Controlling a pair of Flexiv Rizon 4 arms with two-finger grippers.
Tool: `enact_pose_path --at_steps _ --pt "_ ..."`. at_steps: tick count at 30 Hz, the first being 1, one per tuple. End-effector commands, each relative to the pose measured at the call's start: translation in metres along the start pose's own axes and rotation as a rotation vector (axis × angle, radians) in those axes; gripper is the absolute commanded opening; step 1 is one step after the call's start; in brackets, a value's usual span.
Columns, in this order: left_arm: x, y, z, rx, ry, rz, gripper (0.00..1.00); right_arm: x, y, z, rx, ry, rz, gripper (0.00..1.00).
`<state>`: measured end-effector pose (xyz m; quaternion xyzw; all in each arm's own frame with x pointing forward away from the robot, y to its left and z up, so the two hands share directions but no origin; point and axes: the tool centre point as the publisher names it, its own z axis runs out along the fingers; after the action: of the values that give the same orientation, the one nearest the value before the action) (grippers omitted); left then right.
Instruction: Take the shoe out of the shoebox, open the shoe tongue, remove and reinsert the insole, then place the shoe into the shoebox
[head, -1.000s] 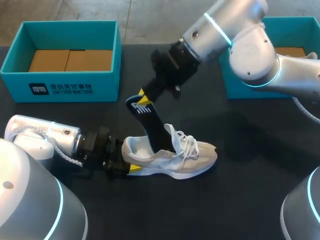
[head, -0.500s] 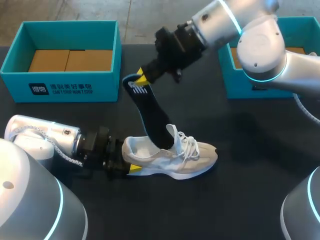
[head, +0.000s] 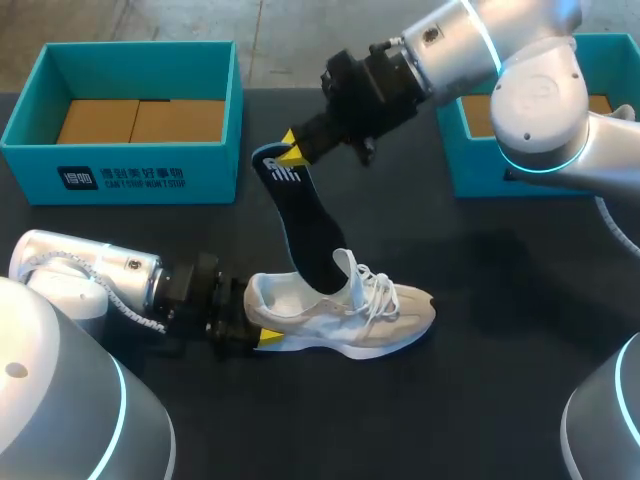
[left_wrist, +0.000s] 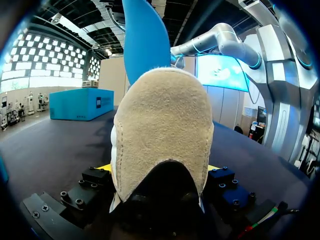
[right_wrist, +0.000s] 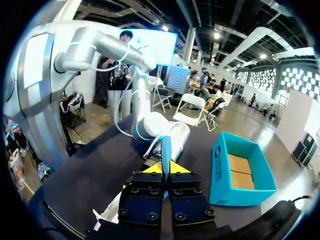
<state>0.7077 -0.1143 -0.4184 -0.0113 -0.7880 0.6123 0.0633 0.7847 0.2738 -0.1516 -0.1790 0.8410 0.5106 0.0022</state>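
Observation:
A white and beige sneaker (head: 345, 312) stands upright on the black table, toe to the right. My left gripper (head: 255, 328) is shut on its heel (left_wrist: 162, 135), a finger on each side. A dark insole (head: 305, 225) with a blue underside (left_wrist: 142, 40) stands up out of the shoe's opening, its lower end still inside. My right gripper (head: 288, 148) is shut on the insole's upper end, above and left of the shoe. In the right wrist view the insole (right_wrist: 166, 150) shows edge-on between the closed fingers.
A teal shoebox (head: 130, 175) with a brown cardboard floor stands at the back left. A second teal box (head: 475, 160) at the back right is partly hidden by my right arm. Bare black table lies in front of and right of the shoe.
My right gripper has risen and shifted right with the insole's top end, drawing more of the insole out of the shoe. The left gripper and the shoe have stayed in place.

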Motion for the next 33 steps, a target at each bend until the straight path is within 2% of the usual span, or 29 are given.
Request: enact_pose_path --at_steps 1,4,8,10,16,22,33 --pt "0.001 0.003 0.001 -0.001 -0.001 0.000 0.00 0.000 0.000 0.001 0.002 -0.001 -0.001 0.00" --pt "0.001 0.003 0.001 -0.001 -0.001 0.000 0.00 -0.011 0.010 -0.003 -0.001 -0.010 0.004 0.00" --pt "0.001 0.003 0.001 -0.001 -0.001 0.000 0.00 -0.024 0.038 -0.022 0.000 -0.054 0.008 0.00" --pt "0.001 0.003 0.001 -0.001 -0.001 0.000 0.00 -0.027 0.050 -0.032 -0.014 -0.076 -0.001 0.00" --pt "0.001 0.003 0.001 -0.001 -0.001 0.000 0.00 -0.030 0.068 -0.046 -0.037 -0.133 0.027 0.00" --pt "0.001 0.003 0.001 -0.001 -0.001 0.000 0.00 -0.021 0.085 -0.055 -0.075 -0.181 0.060 0.00" --pt "0.001 0.003 0.001 -0.001 -0.001 0.000 0.00 0.008 0.115 -0.081 -0.086 -0.214 0.080 0.00"
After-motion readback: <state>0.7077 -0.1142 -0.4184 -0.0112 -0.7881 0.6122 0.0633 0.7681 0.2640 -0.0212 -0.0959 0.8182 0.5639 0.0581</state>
